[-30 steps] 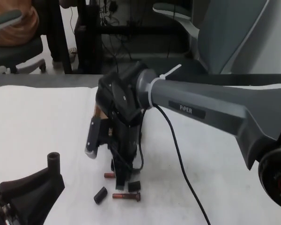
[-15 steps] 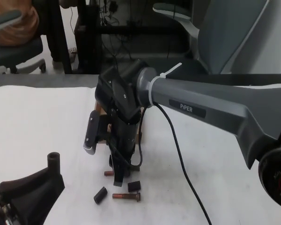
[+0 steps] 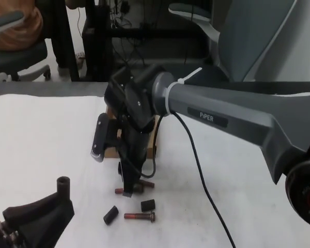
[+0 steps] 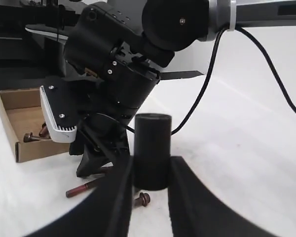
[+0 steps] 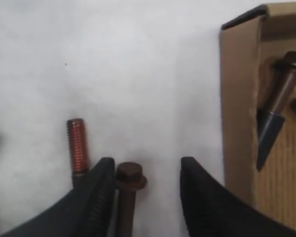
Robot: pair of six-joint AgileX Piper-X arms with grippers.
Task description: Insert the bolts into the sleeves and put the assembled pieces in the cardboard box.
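A black sleeve (image 4: 152, 148) stands upright at the near left, clamped in the left gripper (image 4: 151, 165). A second sleeve (image 3: 111, 215) lies loose at near centre, with a third sleeve (image 3: 148, 204) just right of it. A copper-brown bolt (image 3: 139, 216) lies crosswise, just nearer than the third. Slightly farther off, a threaded bolt (image 5: 77, 143) lies beside a headed bolt (image 5: 127, 183) that touches one parted finger of the right gripper (image 5: 145, 163). Beyond them is the open box (image 5: 239, 108), which holds an assembled piece (image 5: 275, 106).
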